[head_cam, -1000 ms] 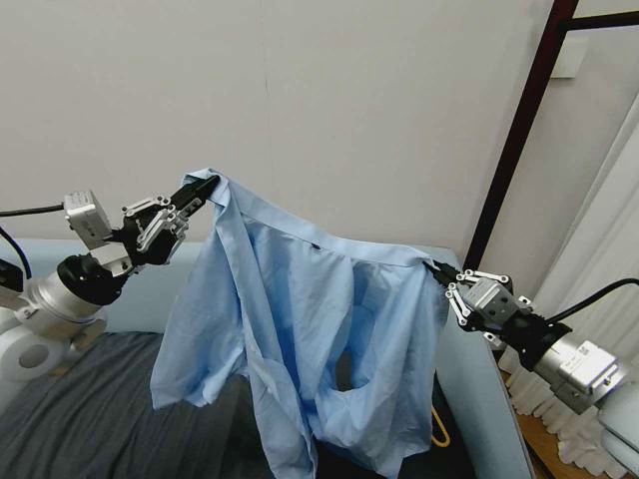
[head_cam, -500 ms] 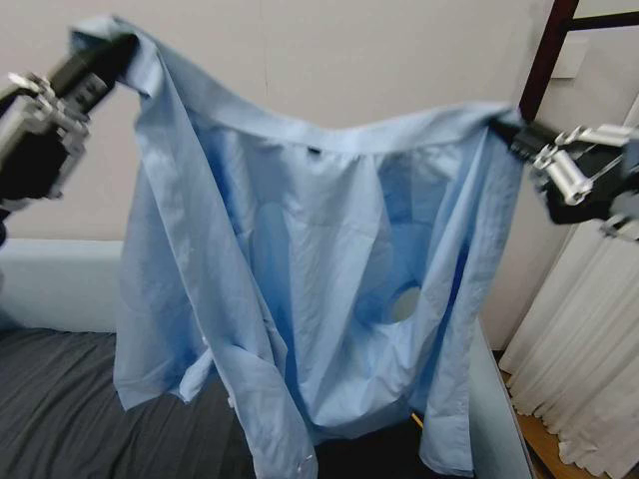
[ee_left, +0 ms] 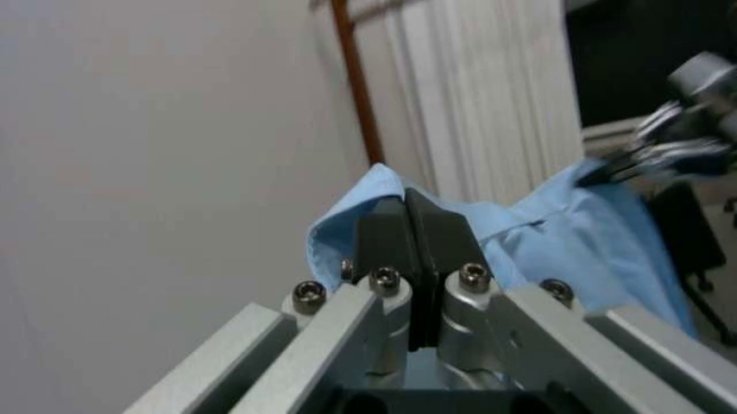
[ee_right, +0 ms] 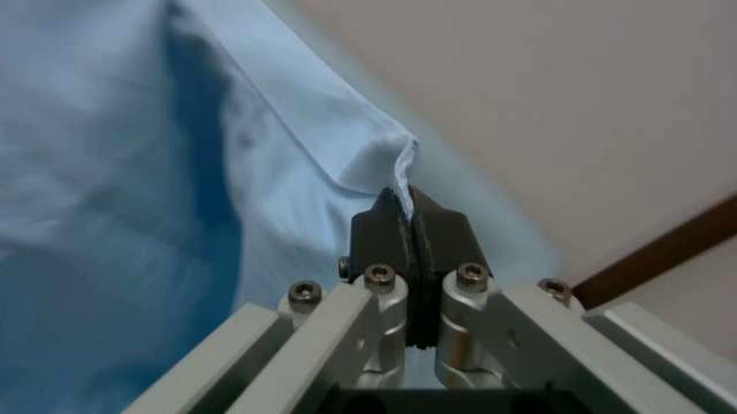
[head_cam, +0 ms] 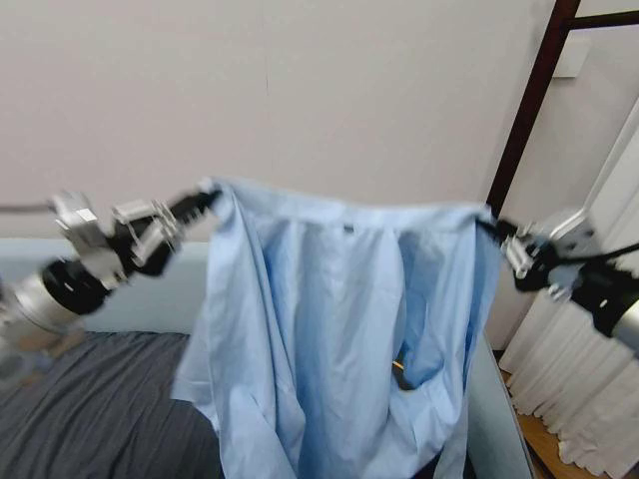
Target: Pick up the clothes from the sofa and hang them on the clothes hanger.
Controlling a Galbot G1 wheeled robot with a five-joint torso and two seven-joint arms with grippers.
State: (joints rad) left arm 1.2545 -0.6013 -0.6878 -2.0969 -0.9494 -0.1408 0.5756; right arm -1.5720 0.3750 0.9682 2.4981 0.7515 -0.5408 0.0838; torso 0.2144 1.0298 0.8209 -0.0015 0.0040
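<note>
Two thin pinches carry everything: left gripper (head_cam: 206,196) and right gripper (head_cam: 496,231) each clamp a top corner of the blue shirt (head_cam: 329,299), spread in the air above the sofa (head_cam: 90,419), so a snag on the hanger frame (head_cam: 529,110) could tug cloth free.

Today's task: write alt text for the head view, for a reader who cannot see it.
A light blue shirt hangs spread between two robot hands: the left hand pinches one shoulder, the right hand the other. Below is a dark grey sofa; a dark wooden post rises at right.
</note>
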